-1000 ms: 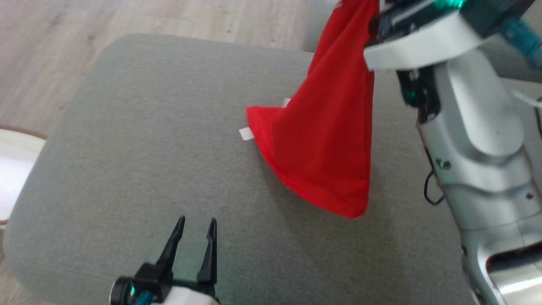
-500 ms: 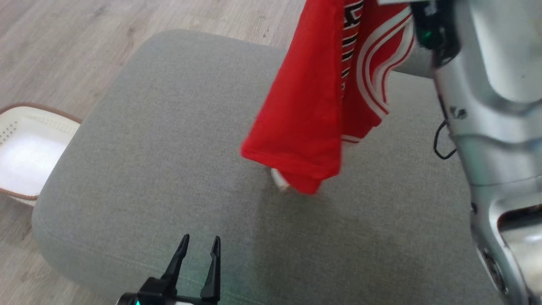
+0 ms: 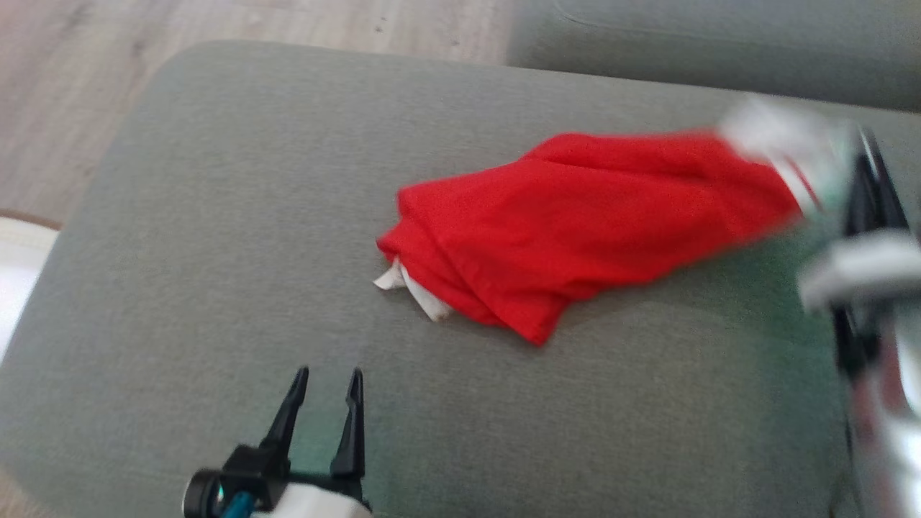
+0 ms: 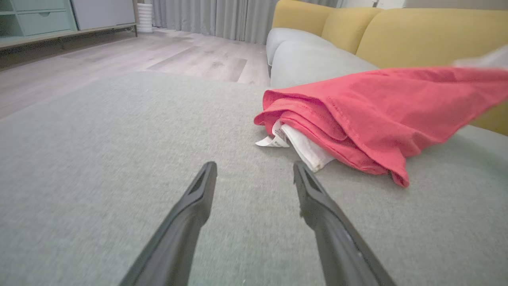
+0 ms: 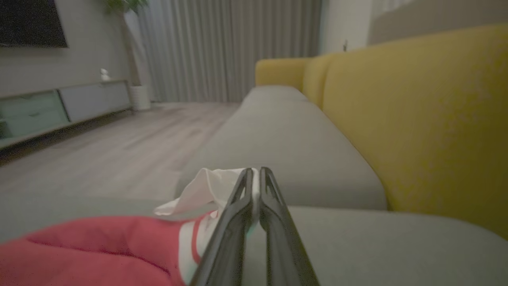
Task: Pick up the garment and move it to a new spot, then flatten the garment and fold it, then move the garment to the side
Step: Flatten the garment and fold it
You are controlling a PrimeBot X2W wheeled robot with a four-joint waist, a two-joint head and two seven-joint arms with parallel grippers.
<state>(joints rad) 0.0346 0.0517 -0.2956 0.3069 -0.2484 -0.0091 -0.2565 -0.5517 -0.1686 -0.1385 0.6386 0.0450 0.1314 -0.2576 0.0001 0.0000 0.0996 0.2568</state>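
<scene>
My right gripper [image 5: 256, 171] is closed, and its two fingers pinch the white edge [image 5: 210, 186] of the garment [image 5: 91, 250] between them. From this grip the red garment stretches over the grey cushion [image 3: 216, 216]. The end at the gripper is a little raised, and the other end lies in folds near the middle of the cushion. A white label [image 4: 273, 138] sticks out from under that folded end and rests on the cushion. My left gripper [image 3: 327, 374] stands wide and holds nothing. It is low over the cushion, near the garment but apart from it, with its fingers pointing toward the label end. Beyond the cushion I see a yellow backrest [image 5: 416, 119] and a wooden floor [image 3: 72, 86].
</scene>
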